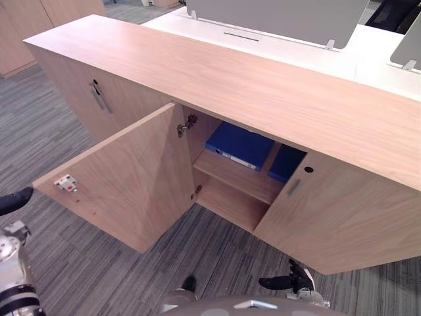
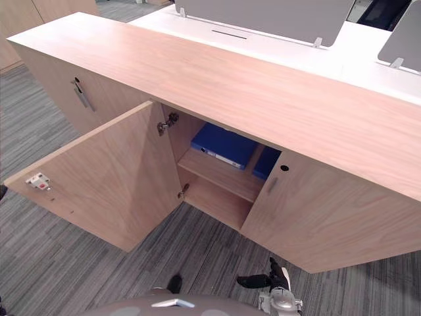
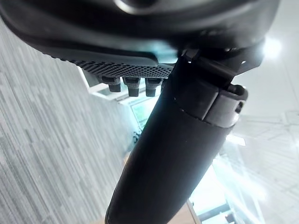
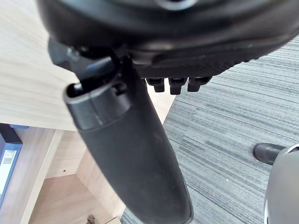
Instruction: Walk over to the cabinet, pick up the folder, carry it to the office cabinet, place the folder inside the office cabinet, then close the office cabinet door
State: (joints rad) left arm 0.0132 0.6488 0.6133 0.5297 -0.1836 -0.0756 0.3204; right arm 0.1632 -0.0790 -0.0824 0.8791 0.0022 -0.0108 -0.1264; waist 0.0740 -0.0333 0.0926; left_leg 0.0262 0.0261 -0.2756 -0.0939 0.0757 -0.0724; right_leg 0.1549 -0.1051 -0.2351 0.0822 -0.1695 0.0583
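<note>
A long low wooden office cabinet (image 1: 217, 72) stands in front of me. Its left door (image 1: 125, 178) is swung wide out toward me; the door to its right (image 1: 342, 214) is closed. On the upper inner shelf lies a blue folder (image 1: 240, 146) flat, with a second blue folder (image 1: 286, 163) beside it, partly hidden by the closed door. A blue folder edge (image 4: 5, 161) also appears in the right wrist view. My left hand (image 1: 14, 200) hangs low at the left, fingers relaxed and holding nothing. My right hand (image 1: 289, 282) hangs low before the closed door, likewise open and free.
Another cabinet door with a metal handle (image 1: 99, 99) stays closed further left. White desks with grey partition screens (image 1: 276, 13) stand behind the cabinet. Wooden wall cabinets (image 1: 20, 26) stand at the far left. Grey striped carpet (image 1: 217, 263) lies between me and the open door.
</note>
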